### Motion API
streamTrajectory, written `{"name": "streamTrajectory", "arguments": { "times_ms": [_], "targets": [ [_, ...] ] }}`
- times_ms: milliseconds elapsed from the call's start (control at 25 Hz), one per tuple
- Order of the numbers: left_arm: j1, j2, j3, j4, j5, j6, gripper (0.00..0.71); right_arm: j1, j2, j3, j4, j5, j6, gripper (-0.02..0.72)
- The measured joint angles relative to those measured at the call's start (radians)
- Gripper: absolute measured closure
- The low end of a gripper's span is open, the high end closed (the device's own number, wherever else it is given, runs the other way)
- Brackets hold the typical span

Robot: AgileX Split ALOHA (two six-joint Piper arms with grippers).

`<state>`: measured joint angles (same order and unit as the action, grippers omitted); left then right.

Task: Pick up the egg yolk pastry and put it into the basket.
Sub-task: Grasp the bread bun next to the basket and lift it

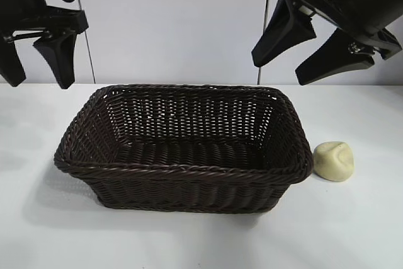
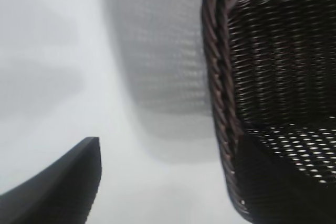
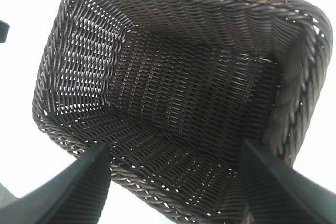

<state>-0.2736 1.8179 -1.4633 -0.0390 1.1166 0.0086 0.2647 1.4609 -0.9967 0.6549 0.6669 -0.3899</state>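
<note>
Hanging high at the far left, the left tool (image 1: pixel 36 67) stands with its jaws wide and empty above the white table (image 1: pixel 189 244). Mid-table sits the basket (image 1: pixel 182 171), its long axis running left to right, its hollow bare of goods. Above its right end the right tool (image 1: pixel 302 61) hangs wide, holding nothing. Just beside the basket's right wall lies the egg yolk pastry (image 1: pixel 334 160), creased top up, seemingly not quite touching the wicker.

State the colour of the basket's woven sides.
Dark brown, almost black; the basket shows this best in the exterior view.
</note>
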Motion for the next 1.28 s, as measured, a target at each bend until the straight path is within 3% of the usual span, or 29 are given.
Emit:
{"name": "streamTrajectory", "arguments": {
  "times_ms": [120, 280, 440, 800, 1280],
  "targets": [
    [0.059, 0.0, 0.0, 0.004, -0.001, 0.0, 0.188, 0.0, 0.0, 0.0, 0.0, 0.001, 0.0, 0.197],
    [0.174, 0.0, 0.0, 0.015, 0.01, 0.0, 0.188, 0.0, 0.0, 0.0, 0.0, 0.001, 0.0, 0.197],
    [0.242, 0.0, 0.0, 0.02, 0.043, 0.0, 0.188, 0.0, 0.0, 0.0, 0.0, 0.001, 0.0, 0.197],
    [0.246, -0.13, 0.053, 0.023, 0.095, 0.006, 0.197, 0.0, 0.0, 0.0, 0.0, 0.015, 0.0, 0.197],
    [0.246, -0.671, 0.518, 0.026, 0.101, 0.014, 0.199, 0.0, 0.0, 0.0, 0.0, 0.019, 0.0, 0.197]
  ]
}}
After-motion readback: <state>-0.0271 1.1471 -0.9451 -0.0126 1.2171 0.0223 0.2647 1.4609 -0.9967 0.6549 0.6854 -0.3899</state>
